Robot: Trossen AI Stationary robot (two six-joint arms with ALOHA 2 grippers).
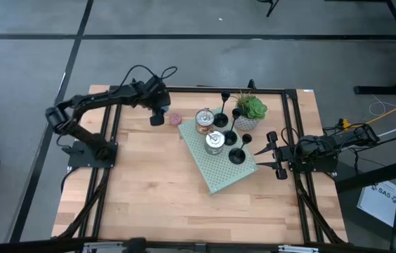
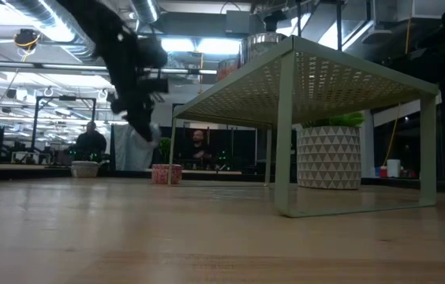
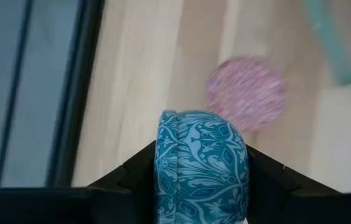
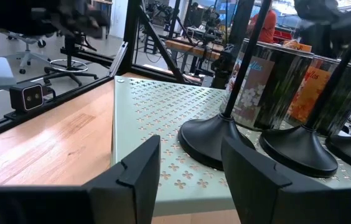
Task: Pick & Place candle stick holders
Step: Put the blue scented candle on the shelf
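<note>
Left gripper [image 3: 201, 180] pinches blue candle [image 3: 201, 168], pink candle [image 3: 245, 93] at its 3 o'clock. Right gripper [image 4: 191, 165] spread, empty, nearest candle stick holder [image 4: 216, 140] at shelf [image 4: 157, 118] edge.

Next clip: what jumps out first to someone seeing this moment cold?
The pale green perforated shelf set askew mid-table, crowded with three black candle stick holders, two silver tins and, beside its far corner, a potted plant. Then the left claw, off the shelf's left, clamped on a blue patterned candle above a pink candle on the wood. The right claw waits open at the shelf's right edge, facing the nearest holder.
</note>
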